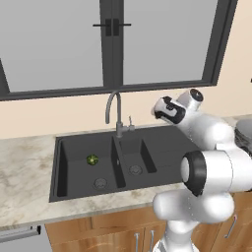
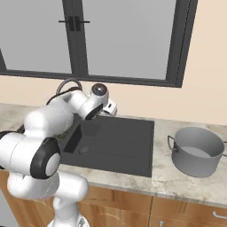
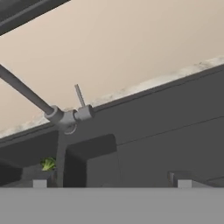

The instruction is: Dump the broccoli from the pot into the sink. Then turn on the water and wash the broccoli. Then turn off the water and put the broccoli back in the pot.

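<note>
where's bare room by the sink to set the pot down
Bare: the dark charcoal sink's flat drainboard between small basin and grey metal pot, and marble counter left of the sink. Crowded: large basin holds the dark-green broccoli; grey gooseneck faucet behind.

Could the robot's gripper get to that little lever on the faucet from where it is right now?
Probably yes. The open gripper hangs level with the lever, and the hand view looks straight at it across the bare drainboard of the sink with nothing between.
</note>
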Tool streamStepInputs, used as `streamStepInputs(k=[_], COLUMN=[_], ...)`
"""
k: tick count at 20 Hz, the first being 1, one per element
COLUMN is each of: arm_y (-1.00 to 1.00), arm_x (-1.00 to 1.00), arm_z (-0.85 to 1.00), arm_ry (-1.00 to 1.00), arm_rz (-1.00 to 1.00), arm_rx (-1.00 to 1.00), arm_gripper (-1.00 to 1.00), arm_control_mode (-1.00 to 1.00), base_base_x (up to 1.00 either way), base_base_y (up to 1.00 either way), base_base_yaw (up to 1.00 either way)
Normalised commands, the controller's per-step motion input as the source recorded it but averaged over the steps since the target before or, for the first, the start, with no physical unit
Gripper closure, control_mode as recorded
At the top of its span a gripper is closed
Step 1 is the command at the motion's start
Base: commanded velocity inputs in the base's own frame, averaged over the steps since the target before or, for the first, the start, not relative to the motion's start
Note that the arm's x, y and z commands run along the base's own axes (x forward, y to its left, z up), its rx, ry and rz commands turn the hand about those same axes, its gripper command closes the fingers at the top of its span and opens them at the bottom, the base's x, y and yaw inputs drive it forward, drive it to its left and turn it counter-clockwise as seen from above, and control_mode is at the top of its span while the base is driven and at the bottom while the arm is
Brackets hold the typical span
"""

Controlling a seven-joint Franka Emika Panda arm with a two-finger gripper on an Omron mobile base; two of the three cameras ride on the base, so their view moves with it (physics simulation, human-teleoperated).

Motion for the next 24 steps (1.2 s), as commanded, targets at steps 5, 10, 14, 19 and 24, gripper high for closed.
streamStepInputs(k=[5, 10, 14, 19, 24], arm_y=[0.17, 0.46, 0.73, 0.97, 1.00], arm_x=[-1.00, -0.92, -0.78, -0.59, -0.31], arm_z=[0.87, 0.55, 0.14, 0.00, -0.14], arm_ry=[0.21, 0.27, 0.22, 0.05, -0.02], arm_rz=[0.00, 0.00, 0.00, 0.00, 0.00], arm_rx=[0.02, 0.01, 0.00, -0.04, -0.11], arm_gripper=[-1.00, -1.00, -1.00, -1.00, -1.00], arm_control_mode=[-1.00, -1.00, -1.00, -1.00, -1.00], base_base_x=[0.00, 0.00, 0.00, 0.00, 0.00], base_base_y=[0.00, 0.00, 0.00, 0.00, 0.00], base_base_yaw=[0.00, 0.00, 0.00, 0.00, 0.00])
